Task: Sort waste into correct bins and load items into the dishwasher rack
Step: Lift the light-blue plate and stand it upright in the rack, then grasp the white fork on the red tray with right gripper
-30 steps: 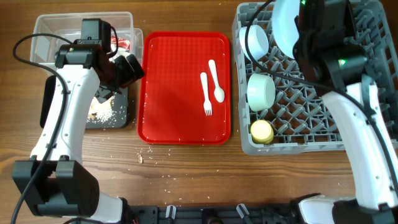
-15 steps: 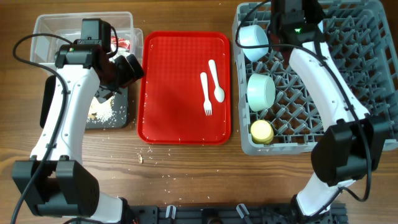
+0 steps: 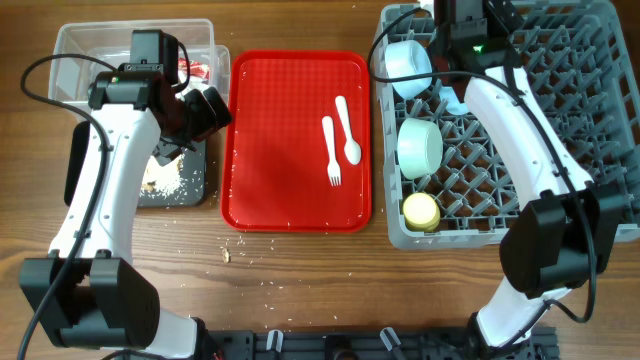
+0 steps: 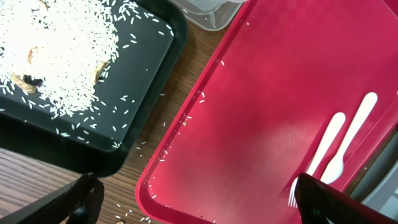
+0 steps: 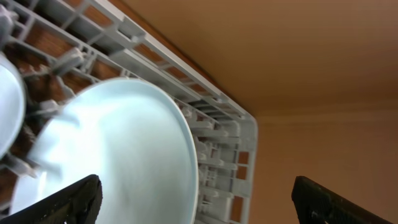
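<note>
A robot lab bench — wooden table (image 3: 300,270), lone dishwasher rack (image 3: 600,90).

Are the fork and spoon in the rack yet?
No. The fork and spoon lie flat on the red tray, outside the rack.

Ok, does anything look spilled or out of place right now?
Yes. Rice grains lie scattered beyond the black tray, on the wooden table and the red tray's edge; more crumbs sit on the table in front of the red tray.
</note>
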Robot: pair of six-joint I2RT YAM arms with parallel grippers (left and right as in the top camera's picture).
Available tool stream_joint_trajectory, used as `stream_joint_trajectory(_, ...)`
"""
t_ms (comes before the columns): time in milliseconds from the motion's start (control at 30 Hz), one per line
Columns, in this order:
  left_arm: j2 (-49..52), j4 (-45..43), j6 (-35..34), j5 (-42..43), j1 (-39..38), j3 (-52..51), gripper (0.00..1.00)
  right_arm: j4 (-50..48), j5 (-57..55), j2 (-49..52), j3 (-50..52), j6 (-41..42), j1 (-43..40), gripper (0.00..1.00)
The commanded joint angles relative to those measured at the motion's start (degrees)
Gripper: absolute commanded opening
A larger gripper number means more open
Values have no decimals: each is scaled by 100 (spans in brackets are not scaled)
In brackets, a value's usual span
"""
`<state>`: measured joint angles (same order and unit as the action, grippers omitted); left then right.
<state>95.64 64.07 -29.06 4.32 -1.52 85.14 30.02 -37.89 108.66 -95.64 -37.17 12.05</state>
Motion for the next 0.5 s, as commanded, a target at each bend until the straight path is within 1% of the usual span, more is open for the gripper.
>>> stream_joint_trajectory(0, -17, 0, 9, -55, 20, 63, 100, 15, 627, -435, 4, 688, 0, 100)
stream_joint_trajectory(33, -15, 0, 9, -55, 20, 63, 100, 37, 881, -621, 2, 977, 11, 100)
stream_joint_trajectory(67, -15, 0, 9, -55, 20, 63, 100, 122, 1368, -848, 2, 1316, 31, 100)
stream_joint_trajectory(133, -17, 0, 9, -55, 20, 63, 100, 385, 2706, -1213, 2, 1808, 76, 100)
stream_joint_trajectory(167, -15, 0, 9, -55, 20, 63, 100, 531, 3670, -1390, 2, 2162, 116, 100)
stream_joint_trajectory(200, -17, 0, 9, -55, 20, 63, 100, 605, 4798, -1537, 2, 2800, 127, 100)
stream_joint_trajectory(233, -15, 0, 9, -55, 20, 63, 100, 599, 5668, -1589, 2, 3451, 127, 100)
stream_joint_trajectory(300, -15, 0, 9, -55, 20, 63, 100, 621, 7023, -1475, 87, 4826, 151, 100)
stream_joint_trajectory(333, -15, 0, 9, -55, 20, 63, 100, 625, 7101, -1401, 216, 5001, 238, 98)
stream_joint_trajectory(367, -17, 0, 9, -55, 20, 63, 100, 627, 7073, -1305, 372, 5082, 382, 94)
stream_joint_trajectory(400, -15, 0, 9, -55, 20, 63, 100, 629, 7034, -1189, 531, 5084, 564, 88)
stream_joint_trajectory(433, -15, 0, 9, -55, 20, 63, 100, 750, 6804, -1025, 739, 5160, 828, 84)
stream_joint_trajectory(467, -15, 0, 9, -55, 20, 63, 100, 925, 6481, -894, 859, 5348, 1034, 84)
